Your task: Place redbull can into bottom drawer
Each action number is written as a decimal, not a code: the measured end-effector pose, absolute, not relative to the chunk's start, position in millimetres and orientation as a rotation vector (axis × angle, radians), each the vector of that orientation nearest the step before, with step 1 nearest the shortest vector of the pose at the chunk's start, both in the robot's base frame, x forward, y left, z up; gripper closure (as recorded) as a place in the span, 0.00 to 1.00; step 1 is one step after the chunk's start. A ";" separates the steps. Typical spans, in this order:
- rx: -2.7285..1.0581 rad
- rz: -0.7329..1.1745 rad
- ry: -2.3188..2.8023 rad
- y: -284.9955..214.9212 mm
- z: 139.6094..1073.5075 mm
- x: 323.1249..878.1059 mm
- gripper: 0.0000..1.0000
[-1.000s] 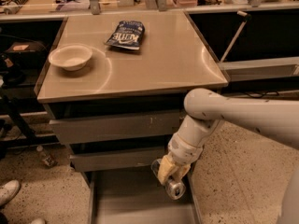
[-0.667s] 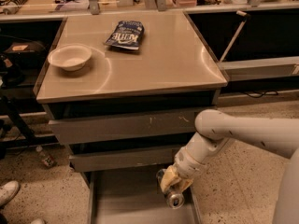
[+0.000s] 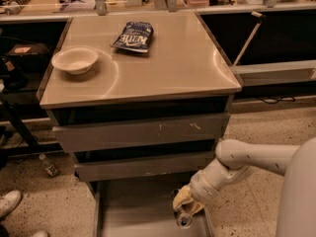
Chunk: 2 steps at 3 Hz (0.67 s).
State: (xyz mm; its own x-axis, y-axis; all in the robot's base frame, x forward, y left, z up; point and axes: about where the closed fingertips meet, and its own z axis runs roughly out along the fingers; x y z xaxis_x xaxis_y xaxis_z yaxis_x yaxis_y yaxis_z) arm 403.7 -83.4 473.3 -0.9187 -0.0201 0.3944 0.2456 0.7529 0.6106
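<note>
As the bottom drawer (image 3: 133,209) stands pulled out at the foot of a grey metal cabinet, the robot's pincer (image 3: 183,211) hangs low over the drawer's right-hand side. Its yellowish fingers (image 3: 180,199) are pinched on the redbull can (image 3: 184,221). The can shows its shiny round top to the camera. It sits at the very tip of the pincer, just inside the drawer's right wall. Whether its base touches the flat grey floor of the drawer cannot be told.

The robot's white arm (image 3: 247,157) reaches in from the right edge of the camera view. It bends down past the cabinet's front right corner to the pincer.

Above the open tray, the middle drawer (image 3: 143,166) and the top drawer (image 3: 140,131) sit back in the cabinet. The top drawer's grey front is marked with pale scratches.

On the cabinet's tan surface (image 3: 187,63), a cream bowl (image 3: 75,59) sits near the left edge. A dark blue chip bag (image 3: 133,36) lies towards the back, well apart from the bowl.

On the speckled floor to the left of the cabinet lies a small bottle (image 3: 49,166). The toe of a white shoe (image 3: 9,202) shows at the lower left corner. A long shelf cluttered with small items runs behind the cabinet along the top of the view.
</note>
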 end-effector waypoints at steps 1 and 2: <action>-0.176 -0.972 -2.561 -82.4 468.9 401.2 1.00; -0.210 -1.035 -2.500 -63.2 445.3 391.6 1.00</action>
